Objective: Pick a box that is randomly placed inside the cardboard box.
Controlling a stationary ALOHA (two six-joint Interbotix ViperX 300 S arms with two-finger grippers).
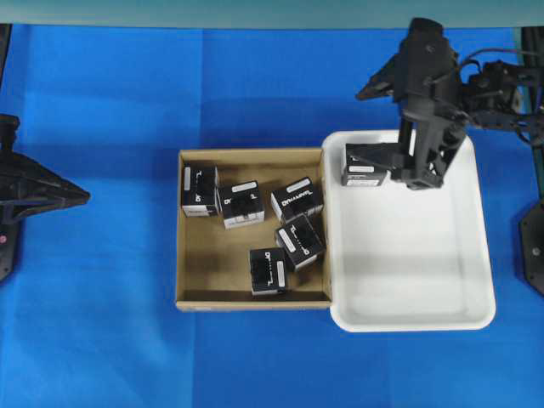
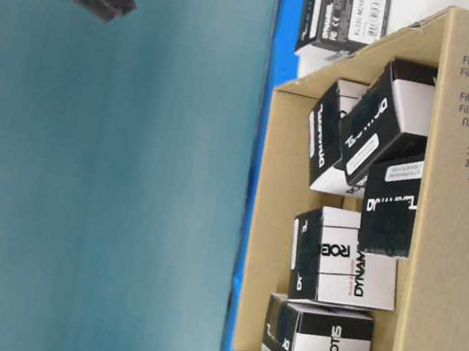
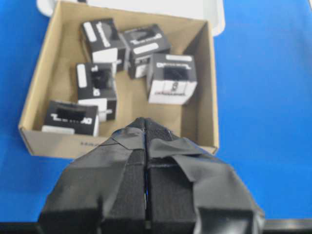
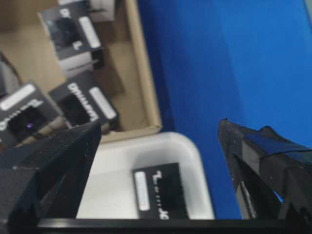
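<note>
The brown cardboard box [image 1: 251,155] holds several black cartons with white labels, such as the ones at upper left [image 1: 200,190] and bottom middle [image 1: 268,271]. One more black carton [image 1: 364,166] lies in the far left corner of the white tray [image 1: 408,272]. My right gripper [image 1: 418,172] hangs open well above that carton. In the right wrist view the carton [image 4: 161,192] lies flat on the tray between the wide-open fingers [image 4: 160,126], untouched. My left gripper [image 1: 81,195] is shut and empty, far left of the cardboard box [image 3: 58,144].
The white tray [image 4: 112,161] butts against the cardboard box's right wall [image 4: 144,73]. Blue cloth [image 1: 102,323] covers the table all round. The right arm's base [image 1: 531,246] stands at the right edge.
</note>
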